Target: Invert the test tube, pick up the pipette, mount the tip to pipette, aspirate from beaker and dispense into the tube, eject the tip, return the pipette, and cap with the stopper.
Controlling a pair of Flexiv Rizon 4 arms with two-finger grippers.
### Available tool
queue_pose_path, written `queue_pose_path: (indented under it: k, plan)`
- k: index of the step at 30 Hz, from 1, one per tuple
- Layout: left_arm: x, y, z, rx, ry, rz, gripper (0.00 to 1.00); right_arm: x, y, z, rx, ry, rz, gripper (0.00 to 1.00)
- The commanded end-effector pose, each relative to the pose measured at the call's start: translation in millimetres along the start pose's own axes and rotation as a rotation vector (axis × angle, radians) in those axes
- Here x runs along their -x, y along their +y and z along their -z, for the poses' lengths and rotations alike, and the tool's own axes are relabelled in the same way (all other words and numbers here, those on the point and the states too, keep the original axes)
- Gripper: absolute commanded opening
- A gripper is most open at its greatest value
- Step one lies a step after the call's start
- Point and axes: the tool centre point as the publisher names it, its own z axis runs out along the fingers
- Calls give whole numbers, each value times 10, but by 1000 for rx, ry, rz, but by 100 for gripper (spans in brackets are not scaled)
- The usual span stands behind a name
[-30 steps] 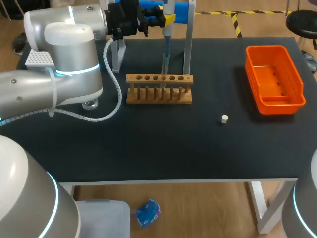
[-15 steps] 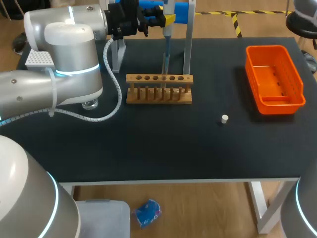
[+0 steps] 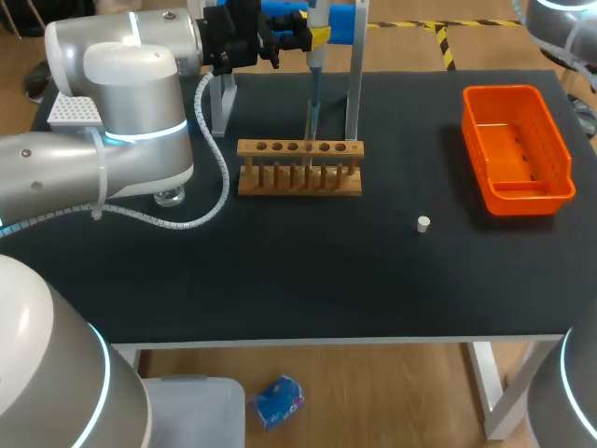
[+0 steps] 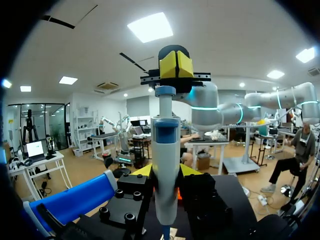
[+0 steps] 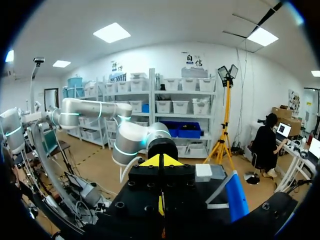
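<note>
My left gripper [image 3: 297,35] is shut on the blue and white pipette [image 3: 314,89], held upright at the table's far side. Its tip points down at a hole in the wooden tube rack [image 3: 299,180]. In the left wrist view the pipette [image 4: 165,150] stands between my left gripper's [image 4: 165,172] yellow tips. My right gripper [image 4: 175,64], shut, sits just above its plunger button. The right wrist view shows my right gripper [image 5: 161,161] shut with nothing in it. A small white stopper [image 3: 423,223] lies right of the rack. The glass beaker [image 3: 169,197] is half hidden under my left arm.
An orange tray [image 3: 504,92] stands at the right side. The pipette stand's metal posts [image 3: 354,84] rise behind the rack. Part of my right arm [image 3: 555,21] shows at the far right corner.
My right arm has come into the head view's far right corner. The left arm and the pipette have kept still.
</note>
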Motion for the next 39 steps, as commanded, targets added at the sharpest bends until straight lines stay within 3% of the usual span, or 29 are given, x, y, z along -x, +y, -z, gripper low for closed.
queue_pose_path:
  k: [1,5,16,39]
  plan:
    - [-10,8,-10,-4,-6,-1,0,50,-80,-53,37,10,-6,0]
    - [-10,8,-10,-4,-6,-1,0,88,-111,-91,93,26,-15,0]
    - [-10,8,-10,-4,-6,-1,0,153,-142,-143,117,37,-19,0]
    - [-10,8,-10,-4,-6,-1,0,97,-286,-191,144,42,-38,0]
